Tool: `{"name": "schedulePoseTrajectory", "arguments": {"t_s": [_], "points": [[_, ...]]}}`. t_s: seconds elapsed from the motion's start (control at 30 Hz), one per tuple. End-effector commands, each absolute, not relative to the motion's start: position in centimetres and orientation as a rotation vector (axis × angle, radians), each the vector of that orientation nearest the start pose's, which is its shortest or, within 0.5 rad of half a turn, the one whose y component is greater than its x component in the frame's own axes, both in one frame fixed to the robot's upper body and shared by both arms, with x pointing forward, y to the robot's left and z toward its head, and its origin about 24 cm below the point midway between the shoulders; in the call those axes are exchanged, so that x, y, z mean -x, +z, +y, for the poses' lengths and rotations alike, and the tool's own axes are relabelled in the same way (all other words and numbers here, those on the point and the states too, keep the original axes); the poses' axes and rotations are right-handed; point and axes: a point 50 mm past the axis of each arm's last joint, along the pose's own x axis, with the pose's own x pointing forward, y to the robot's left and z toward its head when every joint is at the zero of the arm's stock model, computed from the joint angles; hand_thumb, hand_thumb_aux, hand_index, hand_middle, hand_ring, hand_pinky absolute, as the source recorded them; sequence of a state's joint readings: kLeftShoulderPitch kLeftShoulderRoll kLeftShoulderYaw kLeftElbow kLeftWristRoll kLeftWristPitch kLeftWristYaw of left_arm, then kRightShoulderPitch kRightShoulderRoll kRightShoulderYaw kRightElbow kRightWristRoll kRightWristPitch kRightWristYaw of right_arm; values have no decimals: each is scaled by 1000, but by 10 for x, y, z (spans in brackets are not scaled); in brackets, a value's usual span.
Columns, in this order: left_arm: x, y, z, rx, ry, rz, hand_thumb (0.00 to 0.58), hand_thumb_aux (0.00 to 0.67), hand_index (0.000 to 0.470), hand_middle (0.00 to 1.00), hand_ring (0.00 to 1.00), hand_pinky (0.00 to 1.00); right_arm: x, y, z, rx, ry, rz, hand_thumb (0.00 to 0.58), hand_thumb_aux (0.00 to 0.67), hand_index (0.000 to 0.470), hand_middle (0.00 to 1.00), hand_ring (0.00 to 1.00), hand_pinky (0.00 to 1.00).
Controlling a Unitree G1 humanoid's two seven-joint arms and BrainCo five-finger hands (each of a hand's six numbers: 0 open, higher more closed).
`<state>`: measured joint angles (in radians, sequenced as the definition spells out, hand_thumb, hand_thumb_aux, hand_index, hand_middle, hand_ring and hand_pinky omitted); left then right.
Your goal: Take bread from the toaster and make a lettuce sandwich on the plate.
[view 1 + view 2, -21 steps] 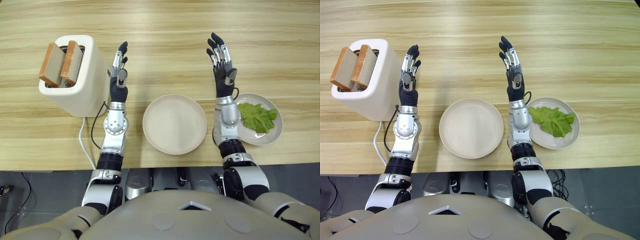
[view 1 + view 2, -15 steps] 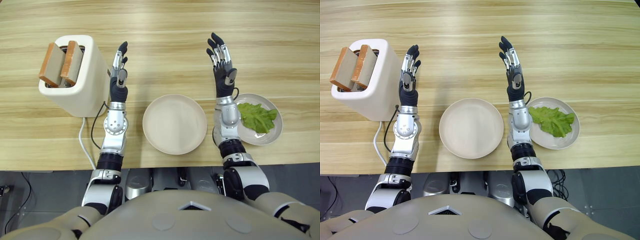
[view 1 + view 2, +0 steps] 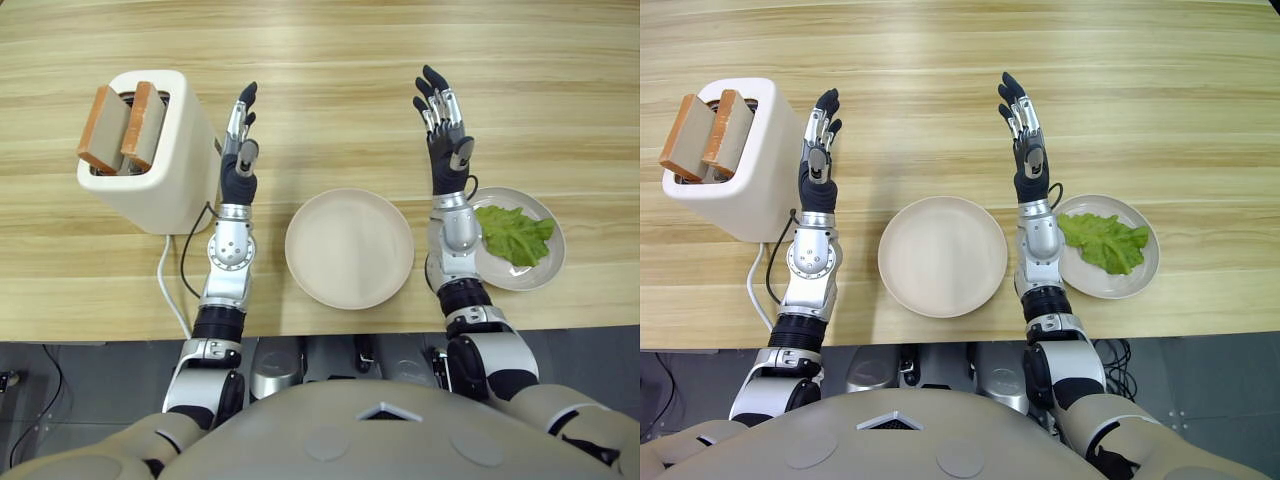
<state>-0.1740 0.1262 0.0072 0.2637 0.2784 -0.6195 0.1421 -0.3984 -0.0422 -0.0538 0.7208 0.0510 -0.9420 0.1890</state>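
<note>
I see two brown-crusted bread slices (image 3: 103,130) standing up out of the cream toaster (image 3: 160,190), left of the beige plate (image 3: 349,248). Crinkled green lettuce (image 3: 513,234) lies on a smaller dish (image 3: 530,276) right of that plate. My left hand (image 3: 238,150) and right hand (image 3: 445,135) flank the plate, fingers spread, holding nothing.

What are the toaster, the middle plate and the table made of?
The cream boxy toaster looks like smooth matte plastic, maybe painted metal: even colour, rounded corners. The empty beige round plate seems ceramic or melamine, with a dull even surface; I cannot tell which. The light table shows long grain stripes, so wood or wood-look laminate.
</note>
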Motion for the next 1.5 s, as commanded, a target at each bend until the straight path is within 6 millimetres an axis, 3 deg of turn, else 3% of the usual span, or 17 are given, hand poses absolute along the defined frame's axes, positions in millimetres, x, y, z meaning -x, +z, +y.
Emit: {"name": "schedulePoseTrajectory", "arguments": {"t_s": [0.03, 0.23, 0.47, 0.63, 0.77, 0.9, 1.13, 1.37, 1.4, 1.43, 1.47, 1.5], "points": [[-266, 114, 160, -666, 0, -691, 0, 0, 0, 0, 0, 0, -301, 72, -135, 39, 212, -600, 0, 0, 0, 0, 0, 0], [-260, 165, 208, -1302, 230, -696, 0, 0, 0, 0, 0, 0, -303, 70, -134, 39, 206, -588, 0, 0, 0, 0, 0, 0], [-251, 196, 264, -1475, 475, -565, 0, 0, 0, 0, 0, 0, -303, 69, -136, 40, 187, -585, 0, 0, 0, 0, 0, 0], [-248, 179, 312, -1496, 592, -310, 0, 0, 0, 0, 0, 0, -303, 68, -136, 41, 176, -584, 0, 0, 0, 0, 0, 0], [-247, 153, 332, -1466, 586, -146, 0, 0, 0, 0, 0, 0, -303, 68, -135, 41, 175, -583, 0, 0, 0, 0, 0, 0], [-246, 135, 342, -1450, 593, -57, 0, 0, 0, 0, 0, 0, -303, 68, -137, 46, 169, -584, 0, 0, 0, 0, 0, 0], [-243, 126, 354, -1409, 654, 21, 0, 0, 0, 0, 0, 0, -300, 67, -140, 63, 162, -589, 0, 0, 0, 0, 0, 0], [-244, 115, 345, -1389, 621, 53, 0, 0, 0, 0, 0, 0, -300, 67, -141, 78, 165, -596, 0, 0, 0, 0, 0, 0], [-244, 113, 345, -1386, 615, 61, 92, 55, 38, 0, 0, 0, -299, 67, -141, 81, 166, -598, 0, 0, 0, 0, 0, 0], [-245, 110, 344, -1383, 606, 70, 234, 152, 105, 0, 0, 0, -299, 67, -141, 83, 167, -598, 0, 0, 0, 0, 0, 0], [-245, 108, 343, -1382, 598, 77, 234, 152, 105, 0, 0, 0, -299, 67, -141, 84, 167, -599, 0, 0, 0, 0, 0, 0], [-246, 106, 341, -1380, 589, 80, 434, 334, 229, 0, 0, 0, -299, 67, -141, 86, 168, -599, 0, 0, 0, 0, 0, 0]]}}
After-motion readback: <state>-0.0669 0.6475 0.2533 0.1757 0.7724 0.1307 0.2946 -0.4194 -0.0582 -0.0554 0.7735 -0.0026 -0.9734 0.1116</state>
